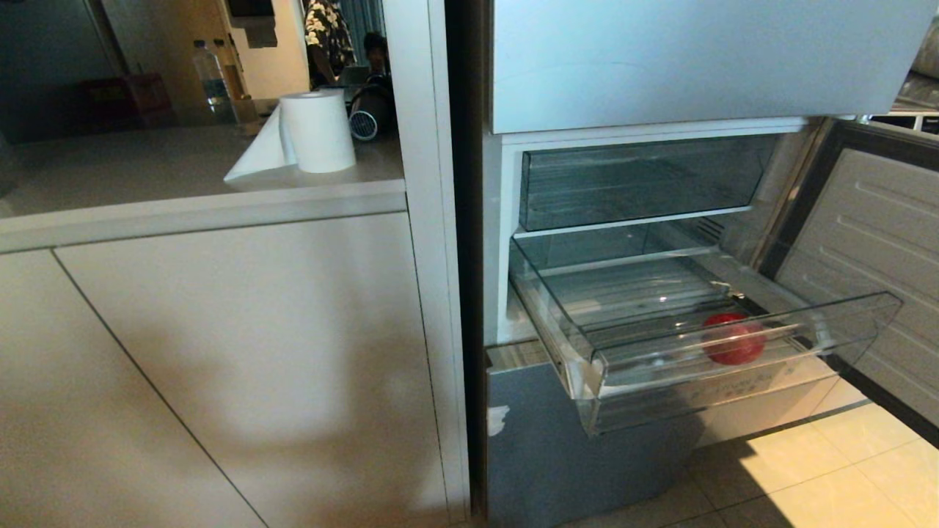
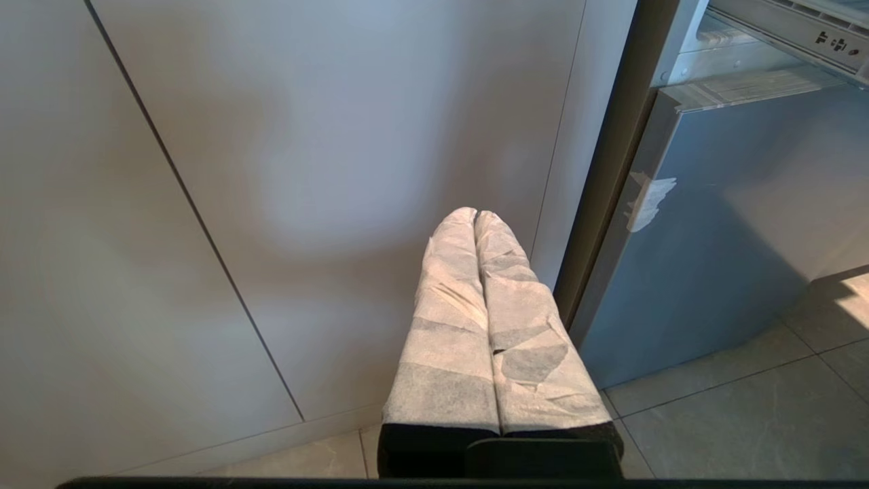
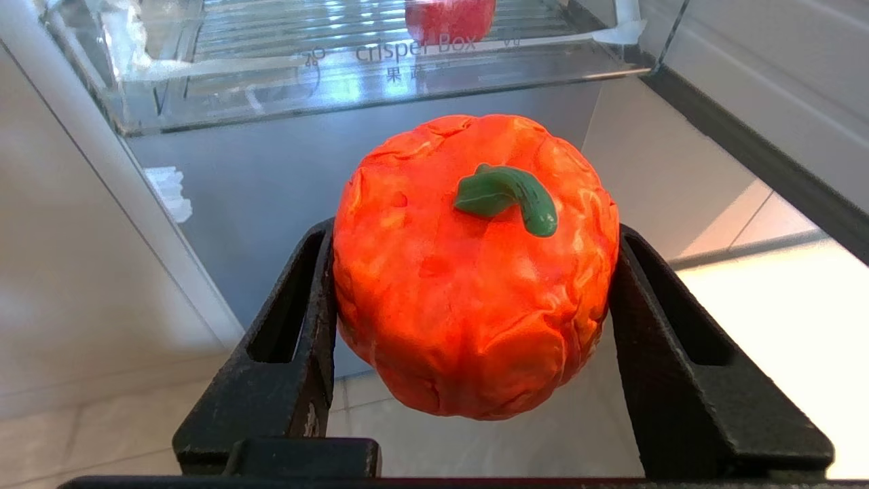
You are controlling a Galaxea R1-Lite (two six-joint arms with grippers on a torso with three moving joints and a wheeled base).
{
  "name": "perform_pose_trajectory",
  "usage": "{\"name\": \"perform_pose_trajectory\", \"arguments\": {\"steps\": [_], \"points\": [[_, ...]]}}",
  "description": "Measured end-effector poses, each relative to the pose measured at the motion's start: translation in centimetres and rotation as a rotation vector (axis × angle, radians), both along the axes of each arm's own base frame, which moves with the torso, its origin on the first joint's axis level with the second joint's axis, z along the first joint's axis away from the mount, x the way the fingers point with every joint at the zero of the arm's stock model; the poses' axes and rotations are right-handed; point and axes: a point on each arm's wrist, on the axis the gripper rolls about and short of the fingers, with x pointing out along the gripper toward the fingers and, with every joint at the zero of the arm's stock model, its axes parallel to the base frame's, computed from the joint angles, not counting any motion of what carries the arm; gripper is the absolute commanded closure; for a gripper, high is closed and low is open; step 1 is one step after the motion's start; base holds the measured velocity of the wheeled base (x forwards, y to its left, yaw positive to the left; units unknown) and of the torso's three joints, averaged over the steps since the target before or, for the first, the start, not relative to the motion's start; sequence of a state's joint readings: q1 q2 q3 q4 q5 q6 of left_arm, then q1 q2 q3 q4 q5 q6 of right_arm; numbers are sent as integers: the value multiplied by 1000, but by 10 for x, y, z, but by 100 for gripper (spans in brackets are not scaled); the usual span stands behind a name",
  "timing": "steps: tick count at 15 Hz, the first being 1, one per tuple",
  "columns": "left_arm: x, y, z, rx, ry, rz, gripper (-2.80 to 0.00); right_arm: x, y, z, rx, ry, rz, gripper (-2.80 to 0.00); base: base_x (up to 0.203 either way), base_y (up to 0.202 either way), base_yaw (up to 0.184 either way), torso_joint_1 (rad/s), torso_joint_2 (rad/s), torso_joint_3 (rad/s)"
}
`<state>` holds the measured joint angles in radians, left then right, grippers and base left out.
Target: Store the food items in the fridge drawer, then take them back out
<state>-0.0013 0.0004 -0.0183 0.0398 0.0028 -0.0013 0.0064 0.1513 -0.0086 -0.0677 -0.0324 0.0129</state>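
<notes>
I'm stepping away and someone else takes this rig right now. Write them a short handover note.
Right gripper: shut on the orange-red fruit with a green stem, below the front of the open fridge drawer.
Left gripper: shut, empty, parked facing the cabinet door.
Done: one red fruit lies in the pulled-out drawer.
Left: whether the held fruit is going in or coming out cannot be told.
</notes>
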Motion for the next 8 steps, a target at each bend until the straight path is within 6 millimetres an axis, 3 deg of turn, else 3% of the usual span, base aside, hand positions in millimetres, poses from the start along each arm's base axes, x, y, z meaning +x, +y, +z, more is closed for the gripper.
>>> {"name": "perform_pose_trajectory", "arguments": {"steps": [4,8], "points": [[0,0,0,0,0,0,0,36,1,59,53,100,6,0,0,0,0,0,0,0],[0,0,0,0,0,0,0,101,4,115,96,234,110,0,0,0,0,0,0,0]]}}
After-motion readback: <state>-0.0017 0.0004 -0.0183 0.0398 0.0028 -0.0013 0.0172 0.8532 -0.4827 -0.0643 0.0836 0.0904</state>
